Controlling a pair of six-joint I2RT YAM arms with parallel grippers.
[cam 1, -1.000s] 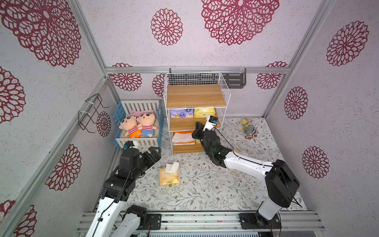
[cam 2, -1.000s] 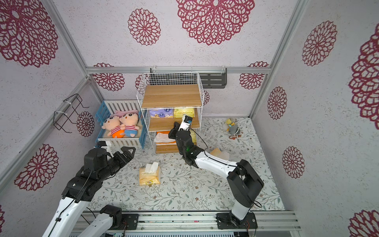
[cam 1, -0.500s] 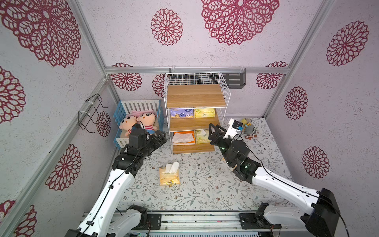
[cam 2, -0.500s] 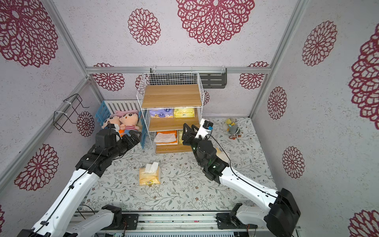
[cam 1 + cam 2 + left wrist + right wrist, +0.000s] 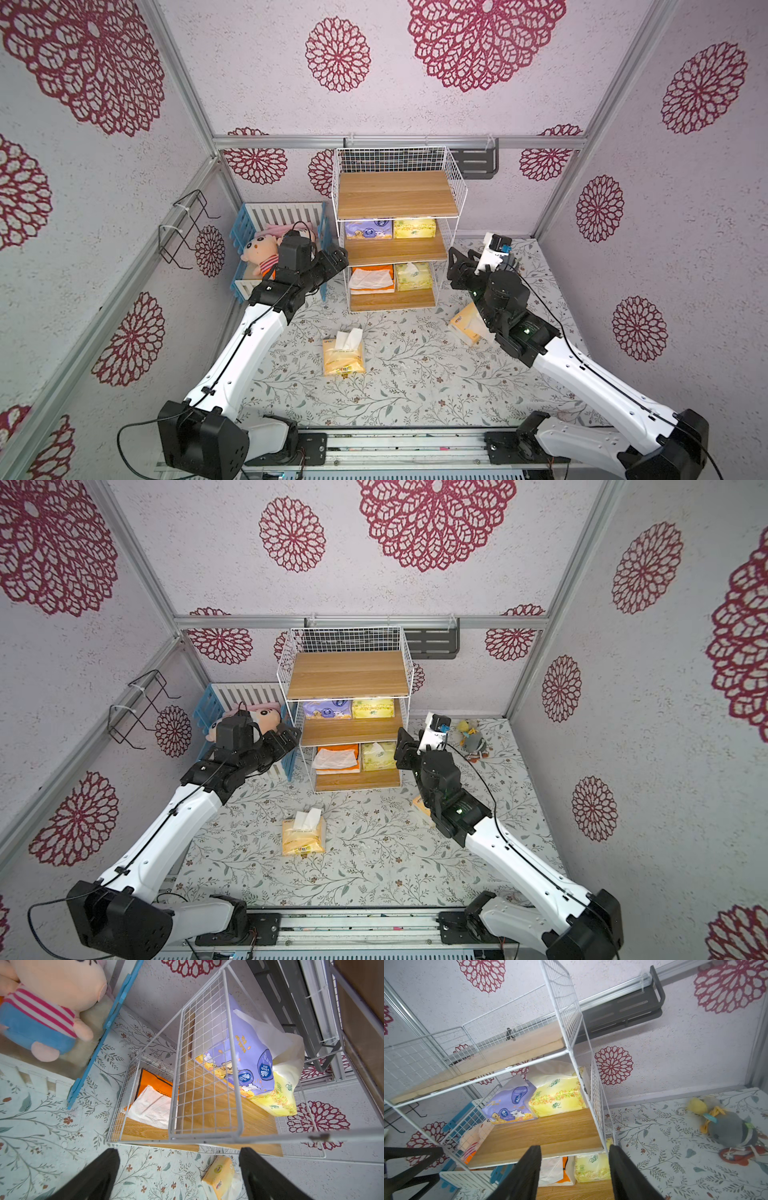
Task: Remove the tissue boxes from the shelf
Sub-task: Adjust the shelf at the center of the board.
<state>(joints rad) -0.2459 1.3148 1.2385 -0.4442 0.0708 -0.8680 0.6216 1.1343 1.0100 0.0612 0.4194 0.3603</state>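
In both top views we hold our left hand (image 5: 337, 255) and right hand (image 5: 456, 260) open, with the tall white wire-grid shelf with wooden boards (image 5: 399, 199) between them. One pale yellow-orange soft tissue pack (image 5: 344, 357) lies on the floral surface (image 5: 415, 386) nearer us than the left hand, and a second pale pack (image 5: 463, 328) lies under the right arm. Left wrist view: the purple soft tissue pack (image 5: 249, 1053) sits ahead of the hand on the middle board. Right wrist view: a light yellow-green soft pack (image 5: 557, 1097) lies ahead, beside it.
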